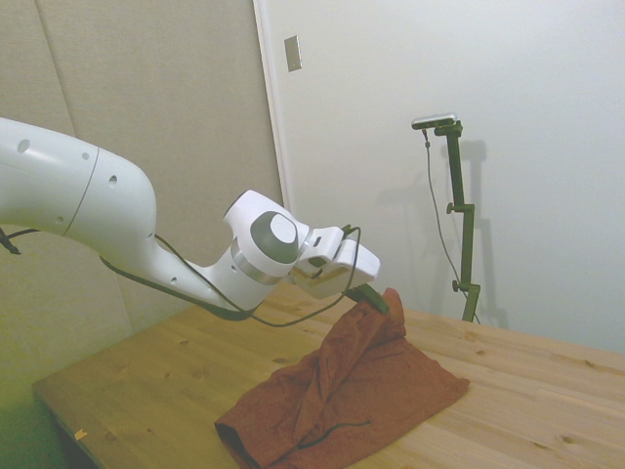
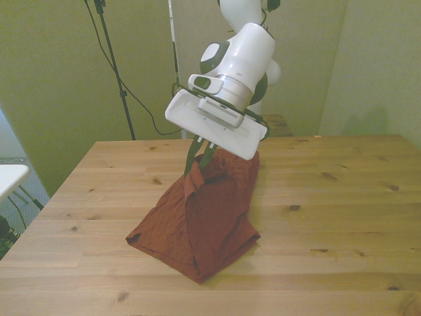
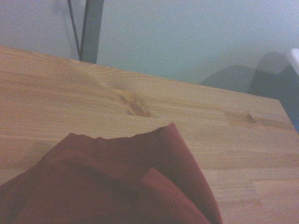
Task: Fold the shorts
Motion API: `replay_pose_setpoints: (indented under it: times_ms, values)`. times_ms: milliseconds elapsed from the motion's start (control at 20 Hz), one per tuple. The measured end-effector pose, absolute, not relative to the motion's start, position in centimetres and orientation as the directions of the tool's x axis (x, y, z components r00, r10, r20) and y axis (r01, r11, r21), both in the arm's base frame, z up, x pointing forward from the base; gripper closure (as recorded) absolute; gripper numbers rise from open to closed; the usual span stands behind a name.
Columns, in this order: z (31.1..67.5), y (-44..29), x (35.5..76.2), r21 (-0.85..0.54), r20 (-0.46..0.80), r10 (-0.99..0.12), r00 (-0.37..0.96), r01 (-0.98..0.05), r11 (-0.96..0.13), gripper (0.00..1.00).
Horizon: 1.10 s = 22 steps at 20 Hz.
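The rust-red shorts (image 1: 352,391) lie bunched on the wooden table (image 1: 527,391), with one edge pulled up into a peak. My gripper (image 1: 376,300) is shut on that raised edge, holding it above the table. From the front, the shorts (image 2: 204,217) hang down from the gripper (image 2: 199,157) and spread toward the table's near edge. A thin dark cord shows on the low part of the cloth in the side view. Up close, the wrist view shows folded red fabric of the shorts (image 3: 117,186) over the wood.
Bare wood of the table (image 2: 342,197) runs to the front view's right and left of the shorts. A white object (image 2: 10,178) stands off the table at the front view's left.
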<state>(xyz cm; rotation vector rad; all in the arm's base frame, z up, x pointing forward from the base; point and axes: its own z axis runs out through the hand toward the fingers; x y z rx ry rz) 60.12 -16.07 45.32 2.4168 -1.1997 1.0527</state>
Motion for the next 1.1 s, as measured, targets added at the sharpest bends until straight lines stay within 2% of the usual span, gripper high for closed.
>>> replay_pose_setpoints:
  times_ms: [300,600,650,850,1100]
  values:
    - [43.4,-19.4,60.8,-0.116,0.586,-0.691,0.423,-0.801,-0.588,1.0]
    - [42.0,-25.9,61.0,-0.134,0.488,-0.777,0.397,-0.846,-0.516,1.0]
    - [41.5,-26.8,61.1,-0.134,0.48,-0.785,0.391,-0.852,-0.506,0.0]
    - [39.4,-29.4,61.9,-0.15,0.432,-0.824,0.366,-0.872,-0.466,0.0]
    - [39.4,-30.9,62.5,-0.16,0.407,-0.842,0.353,-0.88,-0.446,0.0]
